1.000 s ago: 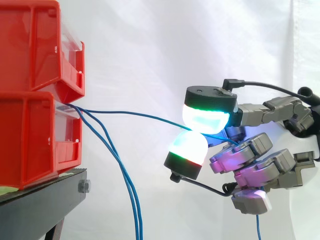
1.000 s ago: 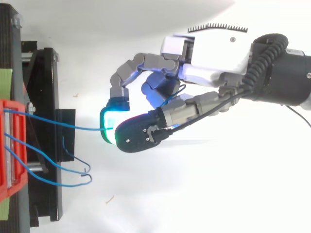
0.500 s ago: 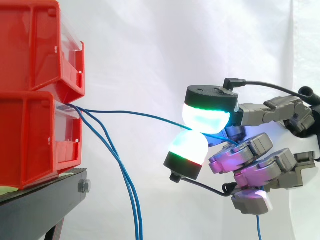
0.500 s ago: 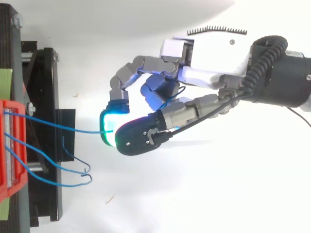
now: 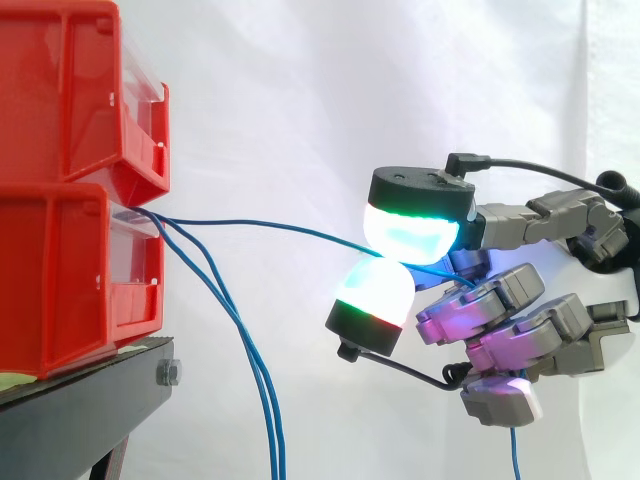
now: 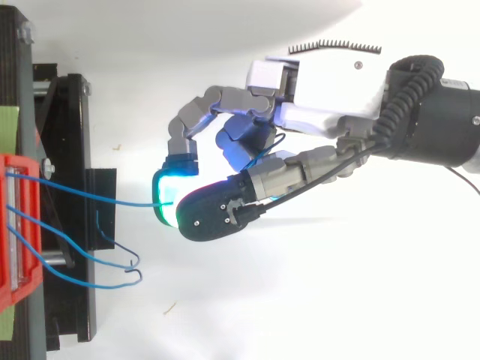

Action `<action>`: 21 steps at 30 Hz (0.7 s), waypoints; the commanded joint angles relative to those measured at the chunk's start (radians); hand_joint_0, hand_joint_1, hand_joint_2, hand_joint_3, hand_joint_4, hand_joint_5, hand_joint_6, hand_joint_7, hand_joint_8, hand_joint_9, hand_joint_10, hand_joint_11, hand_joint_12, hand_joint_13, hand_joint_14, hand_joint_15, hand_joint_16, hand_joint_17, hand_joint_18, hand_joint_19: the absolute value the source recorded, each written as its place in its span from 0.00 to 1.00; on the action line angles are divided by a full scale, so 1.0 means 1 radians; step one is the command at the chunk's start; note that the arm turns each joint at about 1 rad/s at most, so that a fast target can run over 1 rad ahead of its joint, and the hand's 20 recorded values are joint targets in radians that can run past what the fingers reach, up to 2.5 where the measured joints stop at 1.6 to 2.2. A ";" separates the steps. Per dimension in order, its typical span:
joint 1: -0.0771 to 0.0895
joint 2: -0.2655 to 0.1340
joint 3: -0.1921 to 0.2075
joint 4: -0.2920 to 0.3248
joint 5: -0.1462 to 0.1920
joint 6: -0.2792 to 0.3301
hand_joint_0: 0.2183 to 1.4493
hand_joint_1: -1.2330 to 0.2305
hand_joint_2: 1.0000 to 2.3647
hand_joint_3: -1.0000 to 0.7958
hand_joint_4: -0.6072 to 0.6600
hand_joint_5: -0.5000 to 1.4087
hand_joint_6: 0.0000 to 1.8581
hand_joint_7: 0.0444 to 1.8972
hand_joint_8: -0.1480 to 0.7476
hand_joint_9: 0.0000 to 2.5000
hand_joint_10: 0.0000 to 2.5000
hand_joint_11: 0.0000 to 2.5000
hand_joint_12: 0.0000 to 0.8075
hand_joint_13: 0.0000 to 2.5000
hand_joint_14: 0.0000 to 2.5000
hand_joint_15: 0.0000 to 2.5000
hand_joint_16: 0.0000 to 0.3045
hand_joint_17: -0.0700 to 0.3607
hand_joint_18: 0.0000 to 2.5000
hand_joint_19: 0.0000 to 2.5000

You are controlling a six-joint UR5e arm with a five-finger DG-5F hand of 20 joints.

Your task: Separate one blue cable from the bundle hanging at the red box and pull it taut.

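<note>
Hand [image 5: 505, 325] pinches one blue cable [image 5: 270, 228] between two pads [image 5: 405, 235], well clear of the red box [image 5: 60, 270]; rest of bundle [image 5: 262, 400] hangs down. Slight sag. Risk: thin cable slips off rounded pads under tension, or snags at box.

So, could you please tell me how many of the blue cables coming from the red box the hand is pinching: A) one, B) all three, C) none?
A: one blue cable runs from the red box across to the hand and is pinched between its glowing pads, while the other two cables hang down free.
</note>
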 commanded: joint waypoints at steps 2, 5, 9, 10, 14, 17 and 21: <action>0.000 0.000 -0.001 0.000 0.000 0.000 0.41 0.34 0.01 0.39 0.44 0.14 0.50 0.55 0.50 0.31 1.00 0.50 0.41 0.53 0.40 0.60 0.13 0.37 0.47 0.38; 0.000 0.000 0.000 0.000 0.000 0.000 0.41 0.34 0.01 0.39 0.44 0.14 0.50 0.56 0.50 0.31 1.00 0.50 0.41 0.53 0.40 0.60 0.13 0.37 0.47 0.38; 0.000 0.000 0.000 0.000 0.000 0.000 0.41 0.34 0.01 0.40 0.44 0.14 0.50 0.56 0.50 0.31 1.00 0.50 0.41 0.53 0.40 0.60 0.13 0.37 0.47 0.37; 0.000 0.000 0.000 0.000 0.000 0.000 0.40 0.34 0.01 0.40 0.45 0.14 0.50 0.55 0.51 0.31 1.00 0.49 0.41 0.53 0.38 0.60 0.13 0.37 0.46 0.37; 0.000 0.000 -0.001 0.000 0.000 0.000 0.40 0.34 0.01 0.40 0.45 0.14 0.50 0.55 0.50 0.31 1.00 0.48 0.41 0.53 0.37 0.60 0.13 0.37 0.46 0.37; 0.000 0.000 0.000 0.000 0.000 0.000 0.40 0.34 0.01 0.40 0.44 0.15 0.50 0.55 0.50 0.31 1.00 0.48 0.40 0.53 0.37 0.61 0.13 0.37 0.46 0.37; 0.000 0.000 -0.001 0.000 0.000 0.000 0.40 0.33 0.01 0.41 0.44 0.15 0.50 0.55 0.50 0.32 1.00 0.48 0.39 0.53 0.37 0.61 0.13 0.37 0.47 0.38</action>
